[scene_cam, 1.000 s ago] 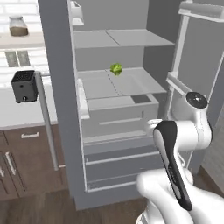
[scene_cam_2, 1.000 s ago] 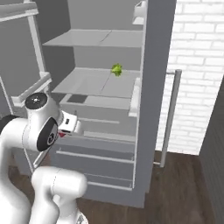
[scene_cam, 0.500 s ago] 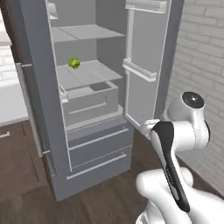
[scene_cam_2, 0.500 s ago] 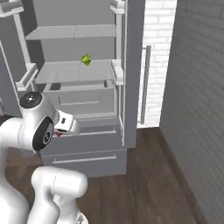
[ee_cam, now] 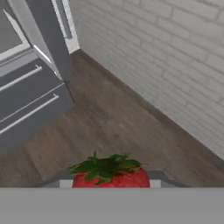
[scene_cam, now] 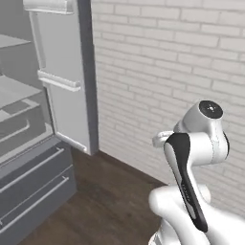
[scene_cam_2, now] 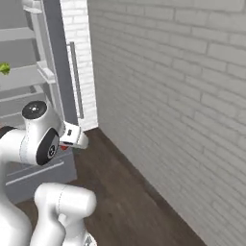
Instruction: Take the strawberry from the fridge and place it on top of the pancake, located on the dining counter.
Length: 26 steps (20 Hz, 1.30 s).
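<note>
The base has swung away from the fridge (scene_cam: 43,119) toward the brick wall (scene_cam_2: 182,110); the gripper (ee_cam: 110,186) stays clamped on the strawberry (ee_cam: 109,174), so fetching looks done and carrying begins.

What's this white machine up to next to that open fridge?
The robot arm is carrying a strawberry in its gripper, which is closed on the berry. The fridge stands open off to the side, with its door swung out toward a white brick wall and two drawers below. The camera faces wall and dark wood floor; no pancake or counter is in sight, so the delivery is not yet done.
</note>
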{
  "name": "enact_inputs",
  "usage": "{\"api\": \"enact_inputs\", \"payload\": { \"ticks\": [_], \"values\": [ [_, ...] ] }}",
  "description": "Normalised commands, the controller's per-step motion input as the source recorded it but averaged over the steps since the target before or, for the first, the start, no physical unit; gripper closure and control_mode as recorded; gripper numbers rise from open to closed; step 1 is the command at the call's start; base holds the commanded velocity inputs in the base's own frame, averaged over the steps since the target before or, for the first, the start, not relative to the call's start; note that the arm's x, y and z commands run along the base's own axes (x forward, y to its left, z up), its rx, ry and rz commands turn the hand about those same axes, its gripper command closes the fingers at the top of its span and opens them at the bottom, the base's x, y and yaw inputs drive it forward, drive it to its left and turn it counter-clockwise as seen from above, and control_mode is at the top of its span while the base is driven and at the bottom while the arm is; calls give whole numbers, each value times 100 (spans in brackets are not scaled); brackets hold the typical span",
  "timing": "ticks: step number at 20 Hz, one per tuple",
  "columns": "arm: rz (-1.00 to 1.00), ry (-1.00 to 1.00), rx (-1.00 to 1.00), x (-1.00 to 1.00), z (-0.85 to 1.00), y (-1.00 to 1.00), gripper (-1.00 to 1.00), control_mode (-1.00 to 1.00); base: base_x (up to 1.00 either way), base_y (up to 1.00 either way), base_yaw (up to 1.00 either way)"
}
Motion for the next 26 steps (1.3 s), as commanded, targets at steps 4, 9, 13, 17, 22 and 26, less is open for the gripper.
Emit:
{"api": "enact_inputs", "payload": {
  "ticks": [4, 9, 13, 17, 22, 26],
  "values": [
    [0, 0, 0, 0, 0, 0, 100, 100, -50, 0, -86],
    [0, 0, 0, 0, 0, 0, 100, 100, -49, 0, -86],
    [0, 0, 0, 0, 0, 0, 100, 100, -41, 0, -87],
    [0, 0, 0, 0, 0, 0, 100, 100, -29, 0, -91],
    [0, 0, 0, 0, 0, 0, 100, 100, -20, 0, -93],
    [0, 0, 0, 0, 0, 0, 100, 100, -16, 0, -94]
  ]
}}
